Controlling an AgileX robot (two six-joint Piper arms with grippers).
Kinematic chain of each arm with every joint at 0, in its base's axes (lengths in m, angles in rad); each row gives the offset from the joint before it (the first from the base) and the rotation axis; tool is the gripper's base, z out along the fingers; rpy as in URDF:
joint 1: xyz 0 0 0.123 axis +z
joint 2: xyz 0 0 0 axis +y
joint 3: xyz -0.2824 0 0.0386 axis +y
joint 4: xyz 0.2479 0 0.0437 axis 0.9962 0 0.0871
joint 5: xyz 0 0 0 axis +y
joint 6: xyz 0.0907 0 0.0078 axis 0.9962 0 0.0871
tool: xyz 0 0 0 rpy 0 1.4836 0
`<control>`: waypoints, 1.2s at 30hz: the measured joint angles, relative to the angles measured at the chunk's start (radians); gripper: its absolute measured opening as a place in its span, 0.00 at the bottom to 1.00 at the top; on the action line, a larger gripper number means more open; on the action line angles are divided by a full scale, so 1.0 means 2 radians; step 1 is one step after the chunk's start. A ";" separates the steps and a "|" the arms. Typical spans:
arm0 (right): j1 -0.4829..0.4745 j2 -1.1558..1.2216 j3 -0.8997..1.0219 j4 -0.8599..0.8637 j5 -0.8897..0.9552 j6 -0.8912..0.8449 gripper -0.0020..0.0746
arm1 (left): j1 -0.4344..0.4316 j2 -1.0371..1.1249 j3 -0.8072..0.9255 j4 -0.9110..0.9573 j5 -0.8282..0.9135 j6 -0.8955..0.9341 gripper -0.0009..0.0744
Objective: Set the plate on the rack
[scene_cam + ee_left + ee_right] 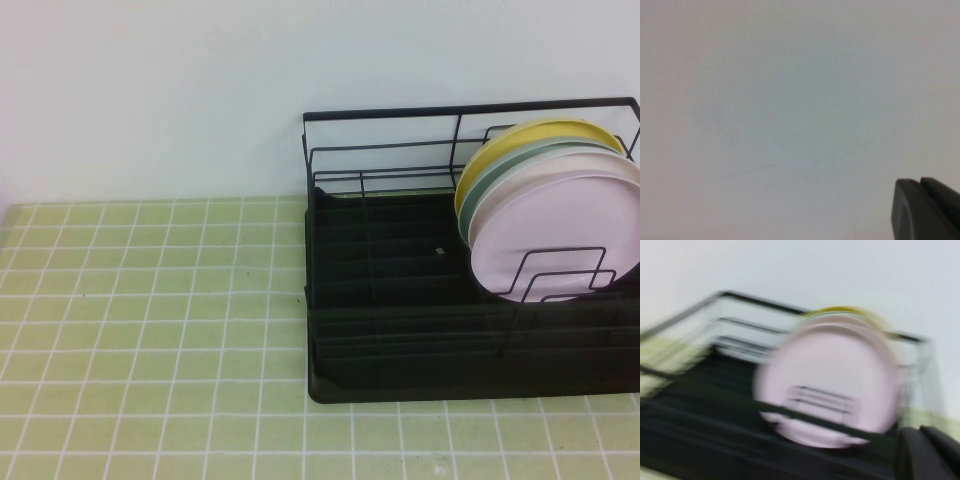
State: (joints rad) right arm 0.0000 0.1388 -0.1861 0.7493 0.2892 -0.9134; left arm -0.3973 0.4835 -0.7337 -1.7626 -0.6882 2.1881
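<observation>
Right gripper [919, 431] faced rack [380, 113] front, fingers pressed together, empty. Left gripper [920, 182] faced blank wall [790, 100], rack out of its view, likewise closed, empty. Pink plate [560, 230] stood in rack's right-end slots, ahead of green plate [480, 185] and yellow plate [520, 140]; wires propped it on edge. Placement judged complete.

left gripper [921, 185]: seen in the left wrist view only; two black matte finger blocks, rounded tips, pressed together with a thin seam between
right gripper [921, 433]: seen in the right wrist view only; same black matte pair, rounded tips, seam closed
</observation>
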 joint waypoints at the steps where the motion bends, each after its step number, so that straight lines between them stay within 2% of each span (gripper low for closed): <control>1: 0.000 -0.008 0.009 -0.038 -0.022 0.020 0.02 | 0.016 -0.006 0.000 0.000 0.000 0.000 0.01; 7: 0.000 -0.028 0.054 -0.212 -0.041 0.238 0.02 | 0.080 -0.045 0.000 0.000 0.005 -0.043 0.01; 10: 0.000 -0.043 0.080 -0.269 -0.041 0.314 0.02 | 0.089 -0.053 0.000 0.002 0.005 -0.044 0.01; 14: 0.000 -0.069 0.095 -0.302 -0.025 0.380 0.02 | 0.089 -0.054 0.000 0.002 0.001 -0.044 0.01; 17: 0.000 -0.074 0.094 -0.333 0.016 0.391 0.02 | 0.089 -0.050 0.000 0.002 0.001 -0.045 0.01; 22: 0.000 -0.074 0.095 -0.353 0.013 0.391 0.02 | 0.088 -0.043 0.007 0.002 -0.009 -0.069 0.01; 26: 0.000 -0.074 0.095 -0.353 0.013 0.390 0.02 | 0.088 -0.043 0.027 0.002 -0.060 -0.126 0.01; 29: 0.000 -0.074 0.095 -0.353 0.013 0.389 0.02 | 0.088 -0.043 0.059 0.001 -0.077 -0.128 0.01; 34: 0.000 -0.074 0.095 -0.353 0.013 0.389 0.02 | 0.088 -0.079 0.127 0.005 -0.022 -0.143 0.01; 36: 0.000 -0.074 0.095 -0.353 0.013 0.389 0.02 | 0.088 -0.097 0.165 0.063 -0.001 -0.202 0.01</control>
State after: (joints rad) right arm 0.0000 -0.0091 0.0029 0.0437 0.3159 -0.1347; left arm -0.2220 0.2901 -0.4047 -1.6361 -0.6902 1.7832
